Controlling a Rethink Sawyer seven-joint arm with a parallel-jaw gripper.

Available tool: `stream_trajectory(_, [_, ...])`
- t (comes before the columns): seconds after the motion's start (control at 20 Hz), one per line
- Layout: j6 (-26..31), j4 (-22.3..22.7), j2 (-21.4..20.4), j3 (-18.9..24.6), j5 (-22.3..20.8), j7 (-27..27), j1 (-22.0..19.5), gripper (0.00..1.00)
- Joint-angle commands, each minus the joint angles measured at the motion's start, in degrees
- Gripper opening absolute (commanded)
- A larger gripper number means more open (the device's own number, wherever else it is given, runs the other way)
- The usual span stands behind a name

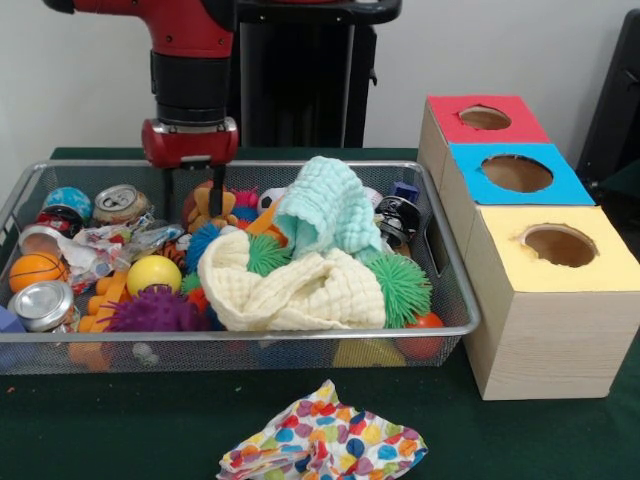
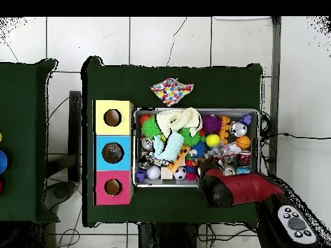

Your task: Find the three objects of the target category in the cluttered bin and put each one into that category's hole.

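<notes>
Wire bin [image 1: 455, 300], claw [image 1: 192, 190] (hidden overhead) above toys, polka-dot cloth [image 2: 172, 90] outside

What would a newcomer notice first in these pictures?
Probably the wire bin crammed with toys, with a cream cloth and a mint cloth heaped on top. Beside it stand three boxes with holes: red, blue, yellow. The gripper hangs over the bin's far side.
</notes>
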Motion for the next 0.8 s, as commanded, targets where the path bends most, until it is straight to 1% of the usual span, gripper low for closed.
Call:
stream_trajectory(0.05, [8.42, -3.66, -3.65, 3.80, 2.32, -0.59, -2.58, 1.00])
stream_trajectory(0.4, [8.96, -4.02, -3.67, 3.79, 1.81, -0.39, -2.72, 1.00])
stream_trajectory(0.55, [7.10, -4.39, -1.52, 4.56, 1.77, 1.12, -2.56, 1.00])
stream_trajectory(0.65, [5.84, -5.41, 0.00, 3.57, 1.39, 2.63, -1.12, 1.00])
stream_trajectory(0.8, [5.43, -5.57, 0.34, 3.11, 1.36, 3.21, -0.64, 1.00])
